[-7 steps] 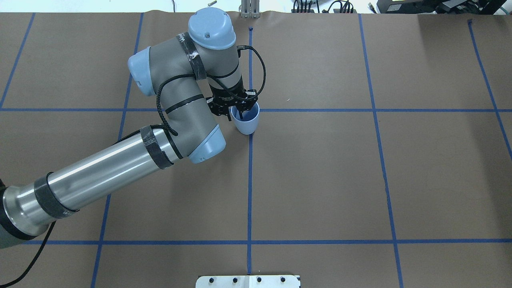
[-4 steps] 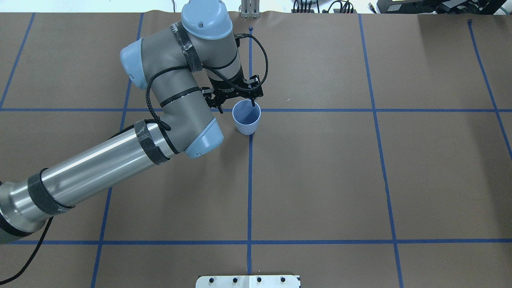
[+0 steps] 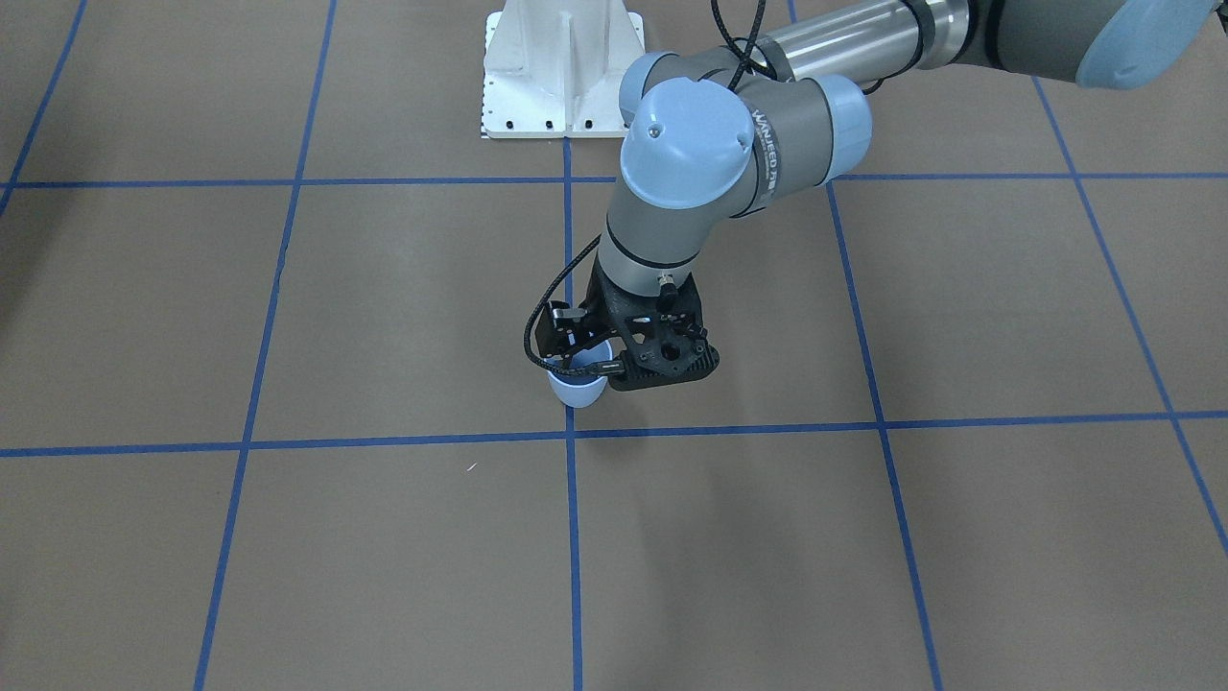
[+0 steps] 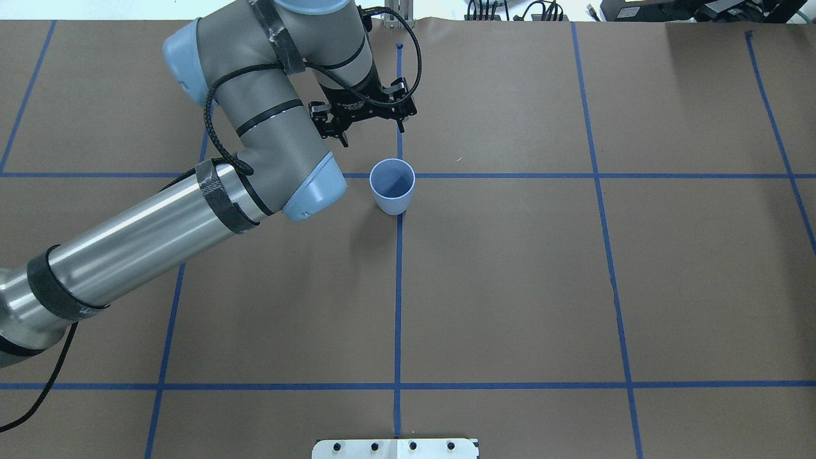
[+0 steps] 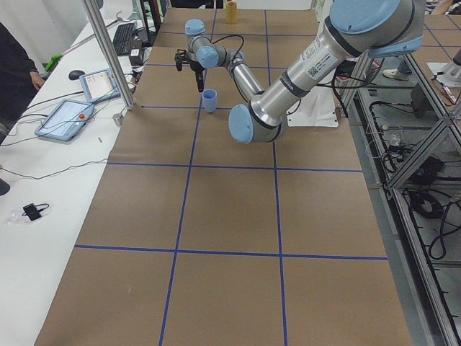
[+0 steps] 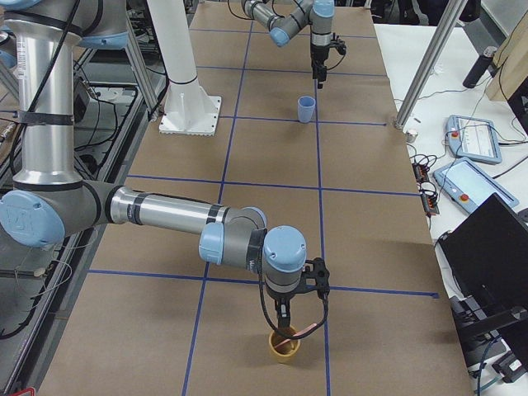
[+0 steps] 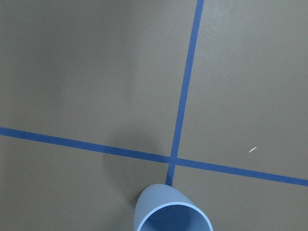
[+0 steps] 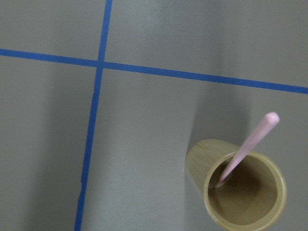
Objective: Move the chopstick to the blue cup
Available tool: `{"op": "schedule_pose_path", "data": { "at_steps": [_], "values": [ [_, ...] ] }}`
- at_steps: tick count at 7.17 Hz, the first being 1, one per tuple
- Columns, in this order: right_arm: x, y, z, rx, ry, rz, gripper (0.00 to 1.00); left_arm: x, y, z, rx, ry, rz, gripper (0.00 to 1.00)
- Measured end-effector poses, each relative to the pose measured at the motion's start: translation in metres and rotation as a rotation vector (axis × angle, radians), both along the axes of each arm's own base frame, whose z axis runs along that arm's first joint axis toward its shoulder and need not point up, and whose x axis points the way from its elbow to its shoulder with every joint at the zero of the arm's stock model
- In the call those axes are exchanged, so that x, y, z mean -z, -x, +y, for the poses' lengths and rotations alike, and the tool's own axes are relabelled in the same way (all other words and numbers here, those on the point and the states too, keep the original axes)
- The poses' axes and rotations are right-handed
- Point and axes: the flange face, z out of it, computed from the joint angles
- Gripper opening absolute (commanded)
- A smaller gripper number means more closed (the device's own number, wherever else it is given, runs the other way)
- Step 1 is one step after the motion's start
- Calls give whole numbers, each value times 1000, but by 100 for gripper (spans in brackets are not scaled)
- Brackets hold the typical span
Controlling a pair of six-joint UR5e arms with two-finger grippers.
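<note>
Pink chopstick: R-wrist cam, not overhead.

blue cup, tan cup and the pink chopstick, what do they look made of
Blue cup: likely plastic, matte, even pale colour, thin rim. Tan cup: probably bamboo or wood, thick wall, faint grain, dull finish. Pink chopstick: smooth, uniform pink, rounded tip, perhaps plastic; lacquered wood cannot be ruled out.

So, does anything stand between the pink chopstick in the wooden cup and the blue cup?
Nothing visible does. The chopstick leans in the wooden cup; between it and the blue cup only taped brown paper shows. The left tool hangs beside the cup's mouth, not over it.
</note>
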Motion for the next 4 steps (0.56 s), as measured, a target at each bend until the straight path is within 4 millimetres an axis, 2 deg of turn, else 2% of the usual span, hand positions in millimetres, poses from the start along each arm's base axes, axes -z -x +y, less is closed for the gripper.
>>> {"op": "schedule_pose_path", "data": {
  "at_steps": [2, 4],
  "values": [
    [-18, -14, -24, 42, -66, 27, 100, 2, 11, 0, 9, 7, -8, 98],
    [-37, -20, -38, 50, -148, 82, 99, 5, 22, 2, 13, 15, -22, 98]
  ]
}}
